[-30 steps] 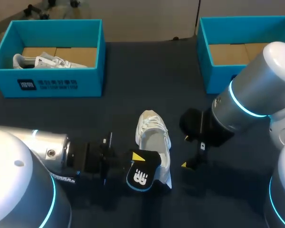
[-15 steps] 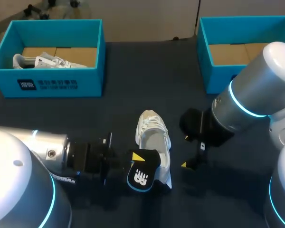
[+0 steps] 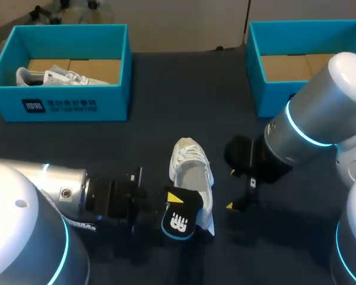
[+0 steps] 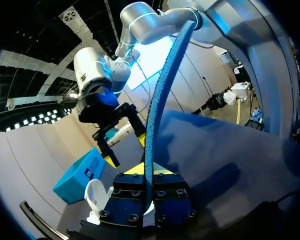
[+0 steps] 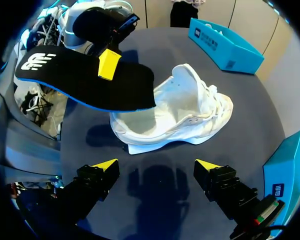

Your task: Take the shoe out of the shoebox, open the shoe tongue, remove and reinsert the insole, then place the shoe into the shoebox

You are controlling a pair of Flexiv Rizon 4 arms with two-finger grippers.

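White mesh sneaker (image 3: 193, 172) lies on the dark table (image 3: 160, 133), out of its box. Left gripper (image 3: 169, 200) pinches the thin black blue-edged insole (image 3: 179, 217) above the heel, probably lined up for reinsertion. Right gripper (image 5: 156, 170) has its fingers spread beside the sneaker, likely ready to steady it.

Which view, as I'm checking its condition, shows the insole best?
The right wrist view: the insole lies broadside, its black top almost wholly visible over the shoe. The head view shows it foreshortened; the left wrist view, only its blue edge.
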